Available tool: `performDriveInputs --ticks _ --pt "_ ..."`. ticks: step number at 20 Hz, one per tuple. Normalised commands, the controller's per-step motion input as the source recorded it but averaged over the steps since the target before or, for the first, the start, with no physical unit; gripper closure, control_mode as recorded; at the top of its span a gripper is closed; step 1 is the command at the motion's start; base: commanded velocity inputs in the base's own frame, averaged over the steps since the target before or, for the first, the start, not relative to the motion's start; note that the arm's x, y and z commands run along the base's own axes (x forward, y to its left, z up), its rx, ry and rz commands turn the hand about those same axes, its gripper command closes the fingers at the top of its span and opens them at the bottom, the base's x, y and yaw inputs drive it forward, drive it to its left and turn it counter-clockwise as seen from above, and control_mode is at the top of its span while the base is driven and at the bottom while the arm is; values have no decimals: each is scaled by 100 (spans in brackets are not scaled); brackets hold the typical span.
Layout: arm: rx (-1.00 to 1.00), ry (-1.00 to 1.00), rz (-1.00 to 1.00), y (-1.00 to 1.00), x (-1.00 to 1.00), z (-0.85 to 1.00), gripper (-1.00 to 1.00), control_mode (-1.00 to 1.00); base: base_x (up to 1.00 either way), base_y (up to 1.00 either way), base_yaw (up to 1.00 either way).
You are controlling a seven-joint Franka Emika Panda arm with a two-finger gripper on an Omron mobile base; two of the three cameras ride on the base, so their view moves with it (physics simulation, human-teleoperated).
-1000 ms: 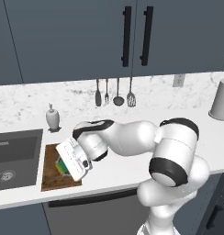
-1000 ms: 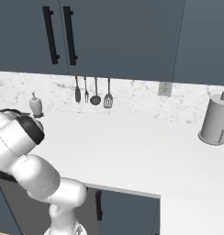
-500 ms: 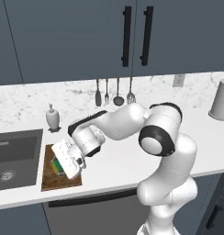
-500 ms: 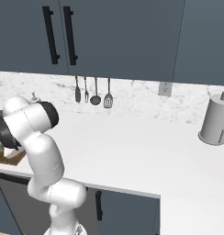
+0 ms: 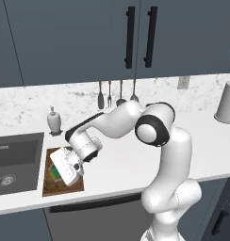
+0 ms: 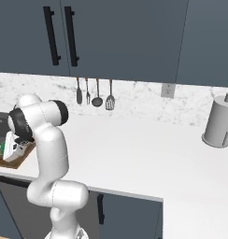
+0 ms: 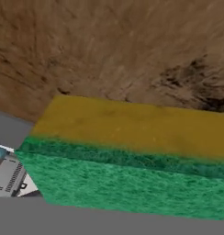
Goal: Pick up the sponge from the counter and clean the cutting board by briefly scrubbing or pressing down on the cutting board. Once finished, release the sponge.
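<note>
Sponge (image 7: 127,156): close against the hand camera, green face nearest, yellow layer beyond it, lying on the brown wood; in the left base view a green and yellow bit (image 5: 54,172) shows under the hand.
Gripper (image 5: 60,175): low over the board; fingertips hidden, so I cannot tell whether it grips the sponge.
Cutting board (image 5: 48,186): on the counter (image 5: 117,164), just beside the sink (image 5: 15,160).
Soap bottle (image 5: 53,121): behind the board, near the wall.
Utensils (image 5: 110,94): hanging on the backsplash.

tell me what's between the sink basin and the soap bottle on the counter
Nothing stands there. In the left base view the stretch from the sink basin to the soap bottle is bare white counter.
</note>
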Motion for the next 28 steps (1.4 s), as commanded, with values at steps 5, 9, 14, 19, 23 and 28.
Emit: performDriveInputs --ticks 5,9,14,19,23,28 --pt "0 0 1 -8 5 -59 100 -100 0 0 0" --pt "1 0 2 -52 -1 -54 100 -100 0 0 0" --pt "4 0 2 -76 0 -44 100 -100 0 0 0" --pt "2 0 2 -67 0 -56 100 -100 0 0 0" --pt "0 -2 2 -57 0 -62 100 -100 0 0 0" --pt "0 -10 7 -70 2 -48 100 -100 0 0 0"
